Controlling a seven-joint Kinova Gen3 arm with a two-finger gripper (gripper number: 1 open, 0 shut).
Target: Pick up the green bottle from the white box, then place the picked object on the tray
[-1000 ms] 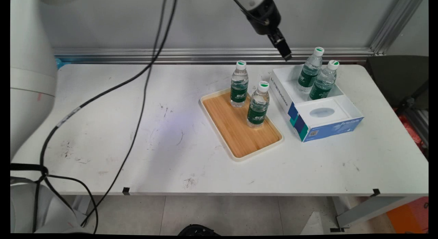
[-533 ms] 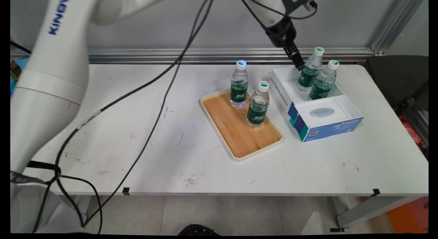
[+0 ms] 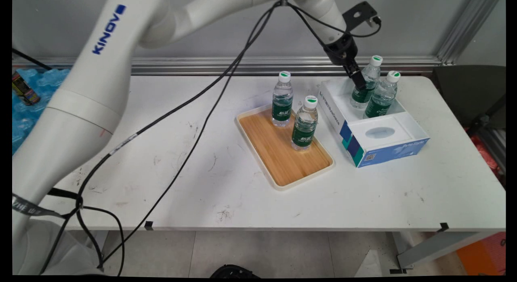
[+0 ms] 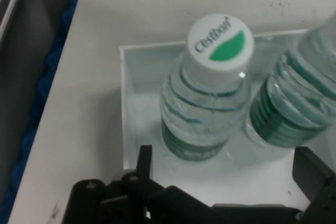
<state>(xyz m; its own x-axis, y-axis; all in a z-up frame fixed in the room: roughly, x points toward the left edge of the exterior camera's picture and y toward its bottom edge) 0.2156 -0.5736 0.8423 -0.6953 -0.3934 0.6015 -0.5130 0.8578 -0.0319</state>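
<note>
Hanging at the upper right of the main view, the gripper sits low against the left of two water bottles standing in a white and blue box. That nearer bottle has a white cap with a green mark and a green label; in the hand view it stands upright between the two fingers, which are spread apart on either side of it without clamping it. Its neighbour, the second boxed bottle, stands just beside it toward the right, and shows at the right edge of the hand view. Both occupy the far compartment of the box; the near part is a white insert with an oval hollow. Left of the box lies a wooden tray with a pale rim, carrying two more upright bottles, one further back and one nearer. Everything rests on the white counter, crossed by black cables from the arm.
</note>
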